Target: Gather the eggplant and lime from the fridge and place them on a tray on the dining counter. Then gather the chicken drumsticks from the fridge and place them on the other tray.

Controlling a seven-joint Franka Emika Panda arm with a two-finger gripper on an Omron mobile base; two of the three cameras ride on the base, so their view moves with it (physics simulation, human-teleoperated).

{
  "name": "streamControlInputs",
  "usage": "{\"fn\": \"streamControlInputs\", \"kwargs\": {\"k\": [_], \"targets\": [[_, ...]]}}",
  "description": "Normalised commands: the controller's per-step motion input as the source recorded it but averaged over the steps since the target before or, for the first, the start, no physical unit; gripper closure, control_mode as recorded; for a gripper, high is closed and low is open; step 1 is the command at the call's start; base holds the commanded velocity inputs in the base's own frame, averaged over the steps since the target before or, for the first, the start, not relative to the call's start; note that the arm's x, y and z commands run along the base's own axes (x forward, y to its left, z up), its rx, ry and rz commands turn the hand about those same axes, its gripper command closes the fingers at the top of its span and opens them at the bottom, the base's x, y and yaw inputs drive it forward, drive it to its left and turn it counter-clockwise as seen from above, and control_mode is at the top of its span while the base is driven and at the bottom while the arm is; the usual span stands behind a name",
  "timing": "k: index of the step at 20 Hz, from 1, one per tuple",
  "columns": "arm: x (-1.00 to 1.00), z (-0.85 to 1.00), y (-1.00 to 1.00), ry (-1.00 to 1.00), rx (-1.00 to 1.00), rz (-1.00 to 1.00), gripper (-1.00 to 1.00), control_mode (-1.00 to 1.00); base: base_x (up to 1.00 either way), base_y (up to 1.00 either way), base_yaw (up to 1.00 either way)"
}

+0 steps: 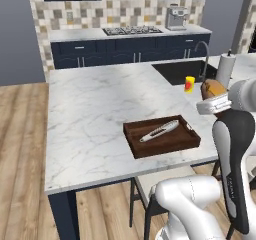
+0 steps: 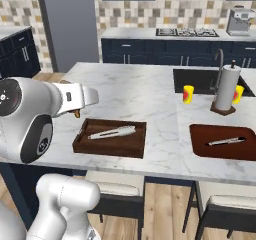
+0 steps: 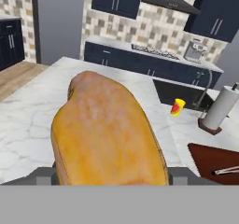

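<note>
the end effector (image 3: 112, 178) is pinching a golden-brown chicken drumstick (image 3: 109, 134) between its fingers, raised above the white marble desk (image 1: 90, 114). the dark brown wooden tray (image 1: 162, 146) with a silver utensil (image 1: 160, 130) lies near the desk front edge. a second brown tray (image 2: 225, 151) lies to its right.

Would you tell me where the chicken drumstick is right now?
The chicken drumstick is held in the gripper, above the counter's near edge, right of the near tray.

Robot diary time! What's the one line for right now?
pincer: shut on chicken drumstick | above counter | near tray: holds utensil
</note>
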Motion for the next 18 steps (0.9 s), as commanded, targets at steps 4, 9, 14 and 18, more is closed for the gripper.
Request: {"fn": "streamControlInputs", "kwargs": {"k": [4,9,14,18], "targets": [[0.00,0.00,0.00,0.00,0.00,0.00,1.00,1.00,0.14,0.00,-0.02],[0.68,-0.39,0.01,0.47,-0.02,-0.06,1.00,-1.00,0.00,0.00,0.00],[0.36,-0.47,0.00,0.32,-0.06,0.00,1.00,-1.00,0.00,0.00,0.00],[0.93,-0.66,0.00,0.27,0.00,0.11,1.00,-1.00,0.00,0.00,0.00]]}}
